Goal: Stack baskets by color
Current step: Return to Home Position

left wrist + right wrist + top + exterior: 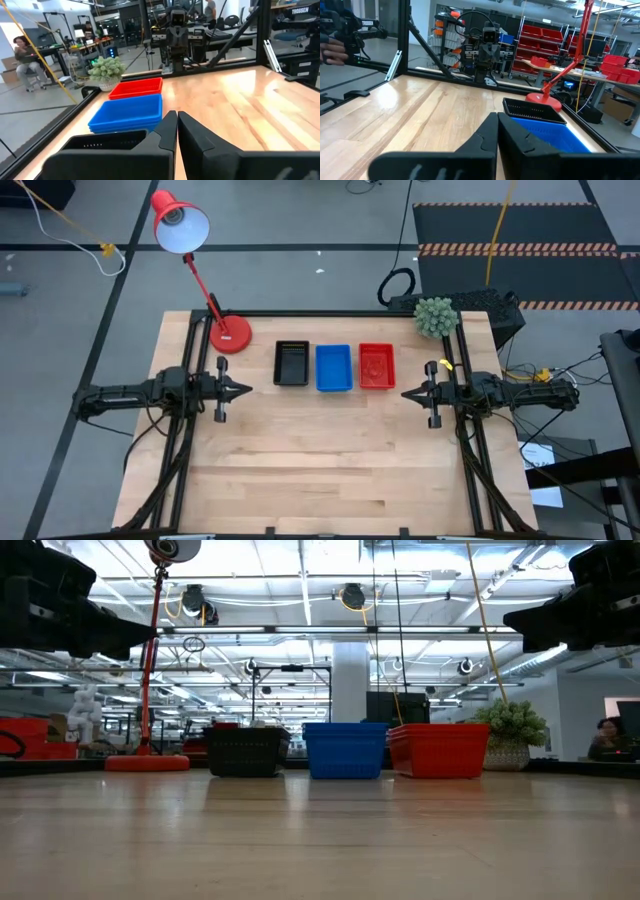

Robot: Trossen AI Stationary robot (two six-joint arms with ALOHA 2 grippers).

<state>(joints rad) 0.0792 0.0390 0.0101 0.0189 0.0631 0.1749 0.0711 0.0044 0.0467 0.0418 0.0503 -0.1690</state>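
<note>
Three basket stacks stand in a row on the far half of the table: black [291,363], blue [333,367] and red [376,366]. The low view shows them side by side, black [246,751], blue [345,749], red [440,749], resting on their bottoms. My left gripper [247,390] hovers at the table's left side, pointing level toward the right, shut and empty [177,120]. My right gripper [405,393] hovers at the right side, pointing level toward the left, shut and empty [497,120].
A red desk lamp stands with its round base [231,334] at the far left, just left of the black stack. A small green potted plant [435,316] sits at the far right corner. The near half of the wooden table [320,470] is bare wood.
</note>
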